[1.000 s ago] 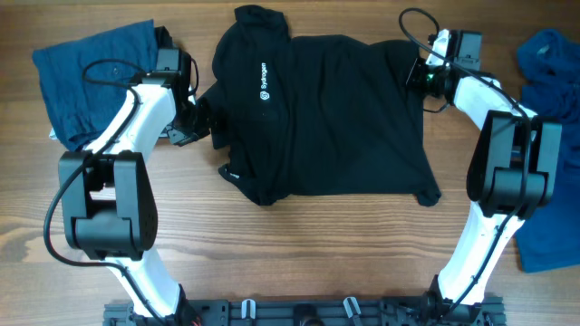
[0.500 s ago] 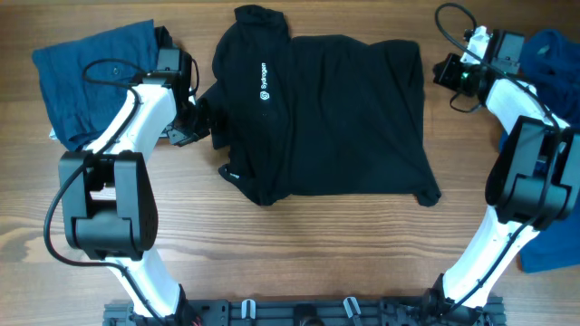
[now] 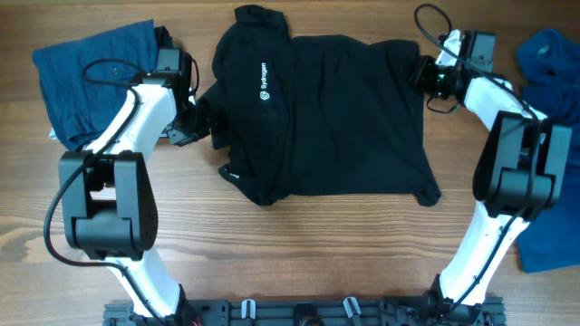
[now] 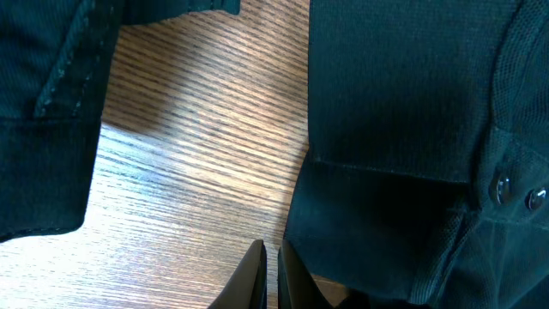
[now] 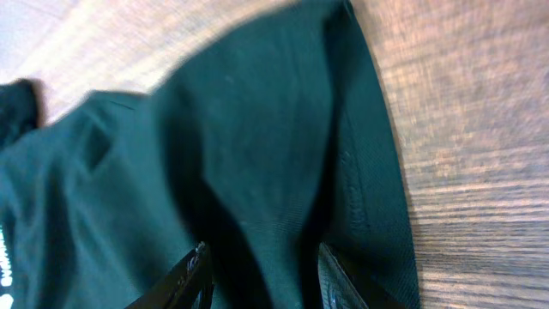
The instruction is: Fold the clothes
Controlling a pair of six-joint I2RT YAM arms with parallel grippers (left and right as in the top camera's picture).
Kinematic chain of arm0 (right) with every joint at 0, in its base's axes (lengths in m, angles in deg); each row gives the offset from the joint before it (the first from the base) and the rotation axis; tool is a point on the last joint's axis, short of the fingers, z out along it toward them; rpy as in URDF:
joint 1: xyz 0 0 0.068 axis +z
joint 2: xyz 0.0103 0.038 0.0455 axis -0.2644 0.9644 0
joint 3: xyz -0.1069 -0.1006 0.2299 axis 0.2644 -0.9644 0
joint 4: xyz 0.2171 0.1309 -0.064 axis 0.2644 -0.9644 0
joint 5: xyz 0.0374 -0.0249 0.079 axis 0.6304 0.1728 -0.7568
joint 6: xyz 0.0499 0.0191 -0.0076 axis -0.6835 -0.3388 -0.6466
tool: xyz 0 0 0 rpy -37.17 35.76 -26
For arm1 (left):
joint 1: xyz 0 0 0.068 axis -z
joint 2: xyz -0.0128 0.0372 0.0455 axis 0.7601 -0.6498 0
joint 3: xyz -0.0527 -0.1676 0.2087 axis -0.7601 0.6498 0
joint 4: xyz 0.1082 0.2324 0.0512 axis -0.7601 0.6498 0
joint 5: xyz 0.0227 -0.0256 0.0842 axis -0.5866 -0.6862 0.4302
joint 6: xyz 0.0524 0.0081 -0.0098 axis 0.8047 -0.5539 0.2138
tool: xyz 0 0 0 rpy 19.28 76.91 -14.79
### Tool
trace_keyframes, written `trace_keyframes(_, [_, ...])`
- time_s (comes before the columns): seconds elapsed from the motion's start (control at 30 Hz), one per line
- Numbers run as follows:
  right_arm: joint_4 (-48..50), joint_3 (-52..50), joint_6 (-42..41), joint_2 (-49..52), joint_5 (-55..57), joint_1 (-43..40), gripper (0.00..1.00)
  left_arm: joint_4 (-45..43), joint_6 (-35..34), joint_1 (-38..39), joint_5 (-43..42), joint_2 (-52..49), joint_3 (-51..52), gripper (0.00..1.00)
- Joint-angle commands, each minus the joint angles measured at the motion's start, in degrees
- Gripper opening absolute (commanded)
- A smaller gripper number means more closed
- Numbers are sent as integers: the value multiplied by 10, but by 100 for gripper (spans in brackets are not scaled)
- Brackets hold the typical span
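Observation:
The black polo shirt (image 3: 335, 118) lies spread flat on the wooden table, with its collar to the left and its white logo (image 3: 264, 81) facing up. My left gripper (image 3: 204, 116) is shut beside the shirt's collar. In the left wrist view its fingertips (image 4: 268, 257) are closed over bare wood at the fabric's edge (image 4: 403, 103), with nothing seen between them. My right gripper (image 3: 422, 72) is at the shirt's right back edge. In the right wrist view its fingers (image 5: 264, 253) are open, spread over the black fabric (image 5: 257, 154).
A folded blue garment (image 3: 91, 72) lies at the back left, behind my left arm. More blue clothes lie at the right edge, at the back (image 3: 548, 54) and near the front (image 3: 548, 235). Bare wood (image 3: 299, 254) runs along the front.
My right gripper pulled away to the right off the shirt, then came back to its right back edge. The left arm and the shirt have not moved.

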State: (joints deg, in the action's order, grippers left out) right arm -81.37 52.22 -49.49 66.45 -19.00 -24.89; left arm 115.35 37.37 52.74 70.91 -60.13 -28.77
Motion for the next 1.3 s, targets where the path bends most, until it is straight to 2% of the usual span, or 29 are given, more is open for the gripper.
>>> trace_keyframes(0.0, [10, -6, -3, 20, 0, 2, 40, 3, 9, 3, 10, 8, 3, 6])
trace_keyframes(0.1, [10, -6, -5, 20, -1, 6, 39, 2, 9, 3, 10, 8, 3, 6])
trace_keyframes(0.2, [13, -6, -17, 20, -2, 14, 29, 2, 9, 3, 10, 8, 3, 6])
trace_keyframes(0.3, [18, -6, -29, 20, -2, 19, 29, 2, 9, 3, 10, 8, 3, 6])
trace_keyframes(0.37, [22, -6, -29, 20, -1, 20, 29, 2, 9, 3, 10, 8, 3, 6])
trace_keyframes(0.43, [22, -6, -28, 20, 0, 20, 42, 2, 9, 3, 10, 8, 3, 6])
trace_keyframes(0.53, [20, -6, -28, 21, 16, 20, 47, 2, 9, 3, 10, 8, 3, 6])
trace_keyframes(0.57, [20, -6, -28, 23, 17, 20, 46, 2, 9, 3, 10, 8, 3, 6])
trace_keyframes(0.67, [24, -6, -30, 39, 16, 21, 25, 2, 9, 3, 10, 8, 3, 6])
trace_keyframes(0.8, [38, -6, -30, 48, -2, 21, 18, 3, 9, 3, 10, 8, 3, 6])
trace_keyframes(0.87, [54, -6, -28, 42, -8, 19, 7, 3, 9, 3, 10, 8, 3, 6])
trace_keyframes(0.9, [58, -6, -28, 38, -10, 17, 4, 3, 9, 3, 10, 8, 3, 6])
trace_keyframes(1.1, [63, -6, -14, 4, -23, 0, 4, 2, 9, 3, 10, 8, 3, 6])
trace_keyframes(1.27, [81, -6, -13, 2, -96, -34, 4, 3, 9, 3, 10, 8, 3, 6])
